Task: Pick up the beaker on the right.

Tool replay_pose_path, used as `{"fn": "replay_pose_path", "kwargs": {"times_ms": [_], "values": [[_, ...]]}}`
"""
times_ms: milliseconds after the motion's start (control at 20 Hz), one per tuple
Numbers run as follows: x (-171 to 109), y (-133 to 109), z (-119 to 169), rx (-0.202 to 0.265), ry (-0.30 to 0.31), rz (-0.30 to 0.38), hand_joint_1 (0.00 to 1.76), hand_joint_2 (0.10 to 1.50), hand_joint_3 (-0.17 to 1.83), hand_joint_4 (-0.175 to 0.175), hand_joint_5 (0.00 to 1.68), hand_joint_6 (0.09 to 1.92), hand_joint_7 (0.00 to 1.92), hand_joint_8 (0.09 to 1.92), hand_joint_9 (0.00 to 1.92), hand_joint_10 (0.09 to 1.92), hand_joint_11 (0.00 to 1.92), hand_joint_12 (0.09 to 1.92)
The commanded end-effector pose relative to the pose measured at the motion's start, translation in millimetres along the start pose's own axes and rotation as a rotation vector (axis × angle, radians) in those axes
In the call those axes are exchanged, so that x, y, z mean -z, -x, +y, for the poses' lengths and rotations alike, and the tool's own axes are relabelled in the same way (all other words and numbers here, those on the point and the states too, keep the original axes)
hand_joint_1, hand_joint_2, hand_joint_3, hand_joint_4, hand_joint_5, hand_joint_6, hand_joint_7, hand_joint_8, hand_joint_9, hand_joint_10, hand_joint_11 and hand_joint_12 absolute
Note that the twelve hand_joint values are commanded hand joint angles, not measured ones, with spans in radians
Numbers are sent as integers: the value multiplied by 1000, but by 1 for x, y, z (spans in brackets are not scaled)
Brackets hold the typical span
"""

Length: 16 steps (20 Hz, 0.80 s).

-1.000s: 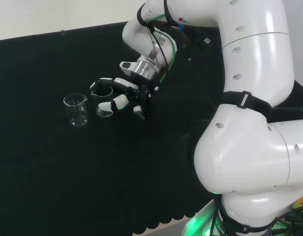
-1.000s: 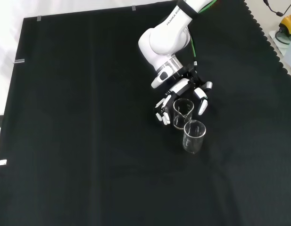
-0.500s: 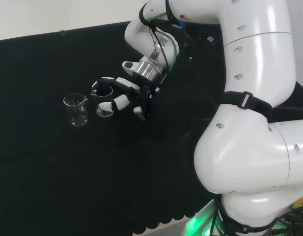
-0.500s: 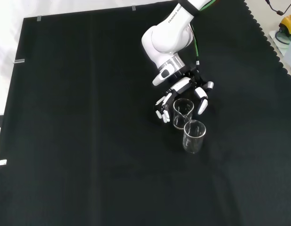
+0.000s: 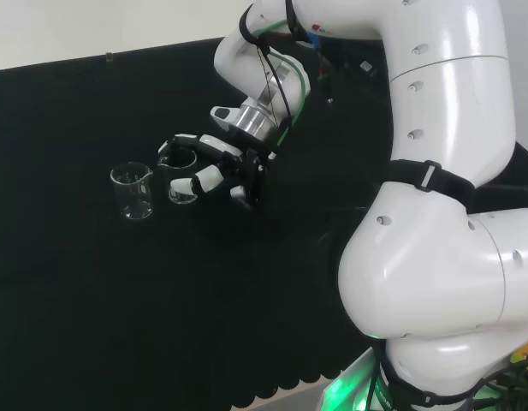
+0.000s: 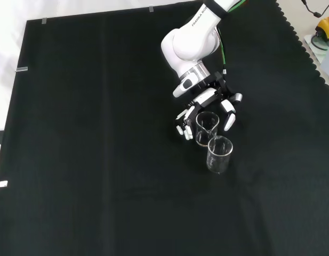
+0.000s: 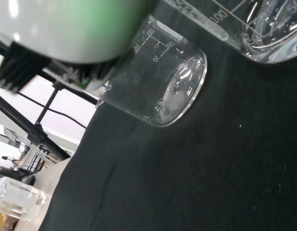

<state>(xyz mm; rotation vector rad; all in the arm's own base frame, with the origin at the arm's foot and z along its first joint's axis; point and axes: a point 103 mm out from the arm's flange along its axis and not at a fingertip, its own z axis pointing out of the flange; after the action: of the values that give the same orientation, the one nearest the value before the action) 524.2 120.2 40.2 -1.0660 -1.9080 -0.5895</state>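
Head view: the hand (image 5: 214, 167) sits low over the black cloth (image 5: 92, 282), its fingers and thumb curled round the nearer beaker (image 5: 180, 177), one set behind the glass and one in front, so I judge it to be around that beaker, not yet gripping it, though whether every finger touches the wall cannot be made out. The second beaker (image 5: 133, 191) stands just beyond the fingertips, close to the one between the fingers; their walls look almost touching. Front view: the hand (image 6: 207, 104) comes down from the arm (image 6: 188, 45) and brackets the beaker (image 6: 207, 127) on both sides, while the other beaker (image 6: 219, 154) stands just past it on the side away from the palm. The chief risk, as I judge it, is that a tilted or dragged lift would knock the neighbour over, since so little gap separates the two; smooth clear glass could also slip in the fingers if they close unevenly. Open cloth lies wide on every side of the hand, the bench edges are well apart from it, and straight up is free. Wrist view: both glasses loom close, the farther one (image 7: 158, 86) standing upright on the cloth, the nearer one (image 7: 254, 24) just beside it.
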Motion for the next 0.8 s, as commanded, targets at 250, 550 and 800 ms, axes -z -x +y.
{"fn": "replay_pose_path", "kwargs": {"times_ms": [250, 550, 800], "values": [[-5, 2, 1, -12, 5, -10, 996, 297, 1064, -32, 286, 942, 512, 751, 522, 606, 0, 1288], [-5, 1, 2, -13, 21, -11, 995, 301, 1064, -32, 287, 943, 517, 752, 526, 607, 0, 1291], [-6, 0, 3, -15, 22, -9, 995, 308, 1064, -32, 293, 947, 525, 755, 531, 608, 0, 1299]]}}
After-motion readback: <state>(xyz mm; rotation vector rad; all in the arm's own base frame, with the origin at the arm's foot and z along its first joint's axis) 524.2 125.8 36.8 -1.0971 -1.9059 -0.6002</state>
